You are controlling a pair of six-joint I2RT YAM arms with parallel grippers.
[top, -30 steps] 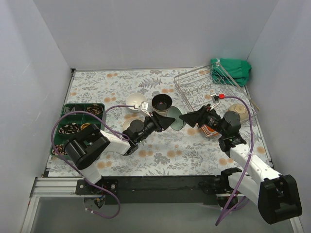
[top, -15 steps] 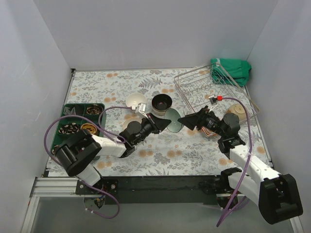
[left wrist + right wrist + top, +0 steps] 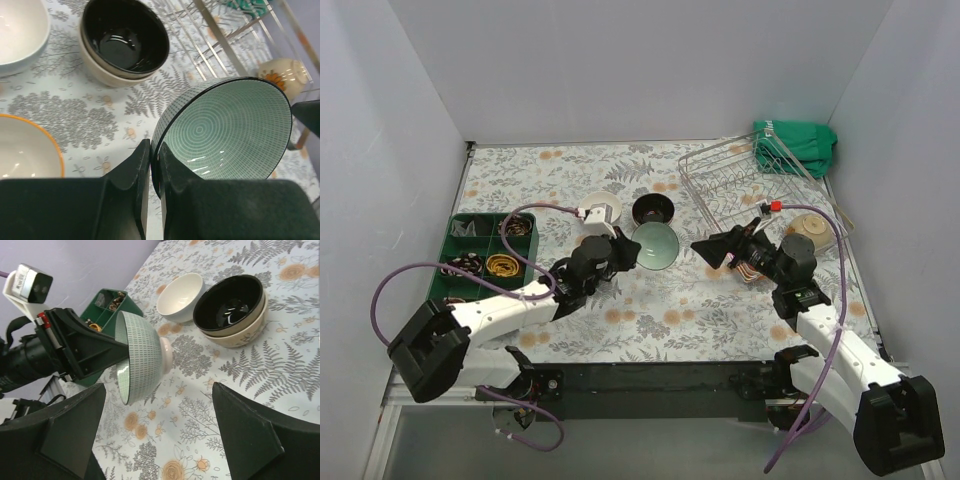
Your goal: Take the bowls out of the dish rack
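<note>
**Workspace limits.** The table [image 3: 670, 320] is closed in by white walls [image 3: 620, 70] on the left, far and right sides; the arm bases stand along the near edge. The green tray [image 3: 480, 216] sits against the left edge. The dish rack [image 3: 740, 175] occupies the far right corner, with the green cloth [image 3: 800, 145] behind it. Uncovered table shows in two stretches: the far left quarter, and a band along the near edge in front of both arms.

**Grippers.**
- The left gripper [image 3: 154, 150] is clamped on the rim of the teal bowl [image 3: 655, 245], one finger inside and one outside. The bowl is held opening up near the table centre, its foot turned down toward the table.
- The right gripper [image 3: 712, 250] has its fingers spread wide with nothing between them. It is near the teal bowl but apart from it.

**Bowl count — six identified.**
1. The teal bowl, held.
2. One dark bowl [image 3: 652, 208], nested in
3. one tan bowl [image 3: 107, 75], just beyond the teal bowl.
4. One white bowl [image 3: 603, 208], beside that stack on its left.
5. One orange-rimmed bowl [image 3: 25, 150], on the table near the left arm.
6. One flower-marked bowl [image 3: 808, 225], in the rack's near right corner.

The other five lie outside the rack. Something striped under the right arm is too hidden to identify.
</note>
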